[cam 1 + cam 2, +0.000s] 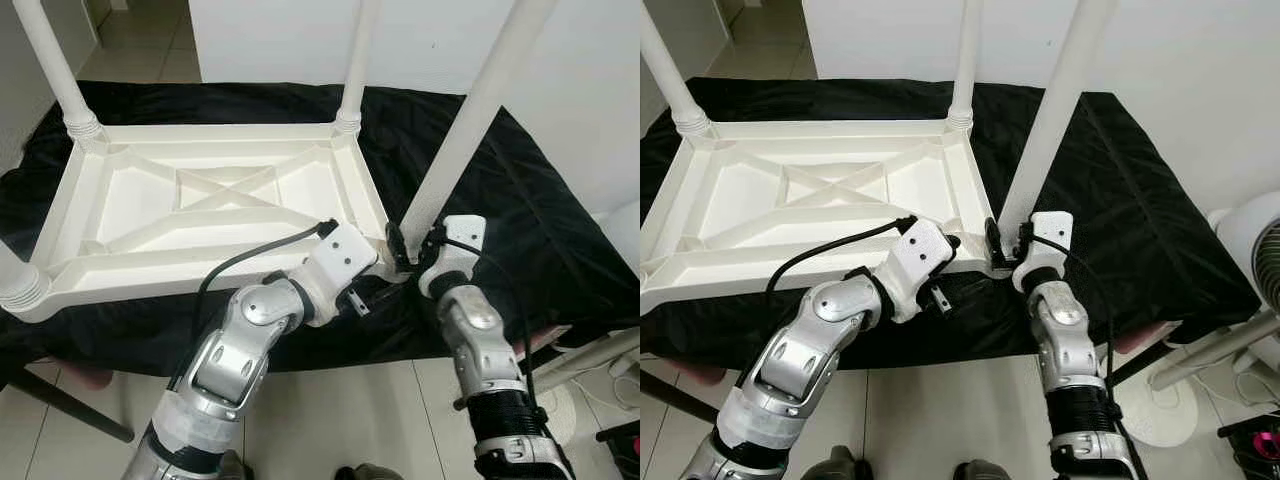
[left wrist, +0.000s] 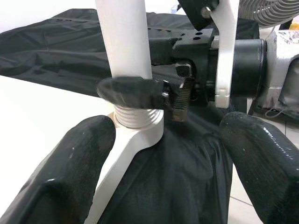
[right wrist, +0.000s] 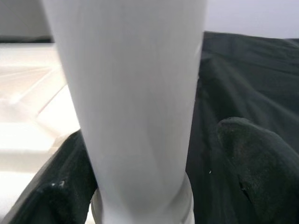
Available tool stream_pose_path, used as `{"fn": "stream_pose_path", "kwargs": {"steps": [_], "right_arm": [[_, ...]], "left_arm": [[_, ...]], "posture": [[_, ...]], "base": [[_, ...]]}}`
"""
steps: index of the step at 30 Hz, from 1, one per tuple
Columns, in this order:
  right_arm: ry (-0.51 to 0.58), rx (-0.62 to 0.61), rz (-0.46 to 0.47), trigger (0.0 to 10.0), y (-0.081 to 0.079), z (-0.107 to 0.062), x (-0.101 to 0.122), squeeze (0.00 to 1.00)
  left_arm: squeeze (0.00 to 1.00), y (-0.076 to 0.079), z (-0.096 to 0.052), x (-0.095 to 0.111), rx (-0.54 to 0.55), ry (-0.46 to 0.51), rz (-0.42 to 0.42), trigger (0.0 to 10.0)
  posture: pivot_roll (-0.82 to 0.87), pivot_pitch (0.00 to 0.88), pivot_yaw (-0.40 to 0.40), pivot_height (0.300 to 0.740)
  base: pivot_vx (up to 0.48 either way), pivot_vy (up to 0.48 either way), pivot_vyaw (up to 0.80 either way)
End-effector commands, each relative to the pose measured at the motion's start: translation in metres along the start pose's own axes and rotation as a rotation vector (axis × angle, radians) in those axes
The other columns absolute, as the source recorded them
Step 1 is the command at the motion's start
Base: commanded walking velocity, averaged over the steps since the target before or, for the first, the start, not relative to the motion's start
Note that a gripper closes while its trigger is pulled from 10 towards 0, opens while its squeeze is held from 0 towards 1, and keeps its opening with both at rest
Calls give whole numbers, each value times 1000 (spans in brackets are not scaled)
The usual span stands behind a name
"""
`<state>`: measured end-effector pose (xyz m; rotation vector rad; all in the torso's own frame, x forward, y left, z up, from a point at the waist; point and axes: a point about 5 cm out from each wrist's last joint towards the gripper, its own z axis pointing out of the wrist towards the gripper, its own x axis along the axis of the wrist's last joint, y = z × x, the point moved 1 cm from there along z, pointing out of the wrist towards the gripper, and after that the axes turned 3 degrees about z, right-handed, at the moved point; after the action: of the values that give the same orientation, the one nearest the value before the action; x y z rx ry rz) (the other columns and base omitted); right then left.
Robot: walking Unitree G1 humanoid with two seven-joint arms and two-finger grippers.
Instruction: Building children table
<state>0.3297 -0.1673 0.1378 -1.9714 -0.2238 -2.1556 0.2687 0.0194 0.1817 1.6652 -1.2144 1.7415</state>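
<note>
Both silver arms reach forward to the near right corner of the upturned white children's table (image 1: 200, 190), which lies on a black cloth (image 1: 520, 200) with its legs pointing up. Right tool (image 2: 140, 91) is open round the base of the near right leg (image 1: 470, 130), just above its threaded socket. Left tool (image 2: 159, 163) sits spread wide just beside that corner, its fingers (image 2: 70, 154) holding nothing.
</note>
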Motion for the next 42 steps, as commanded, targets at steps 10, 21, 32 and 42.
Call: {"fn": "stream_pose_path", "kwargs": {"steps": [10,21,32,42], "right_arm": [[-17,306,-84,10000,0,15,9,0],[-116,425,-136,0,4,29,-1,0],[-192,396,-77,10000,12,23,-19,0],[-201,293,-42,10000,5,24,-30,0]], "left_arm": [[0,-5,3,2,64,-2,12,10000],[0,-9,3,4,83,0,12,10000],[0,-10,1,5,88,-2,7,10000],[0,-9,1,5,74,-3,7,10000]], "posture": [[-72,21,-26,740],[-56,34,-26,740],[-59,49,-20,740],[-64,51,-14,740]], "base": [[0,0,0],[0,0,0],[0,0,0],[0,0,0]]}}
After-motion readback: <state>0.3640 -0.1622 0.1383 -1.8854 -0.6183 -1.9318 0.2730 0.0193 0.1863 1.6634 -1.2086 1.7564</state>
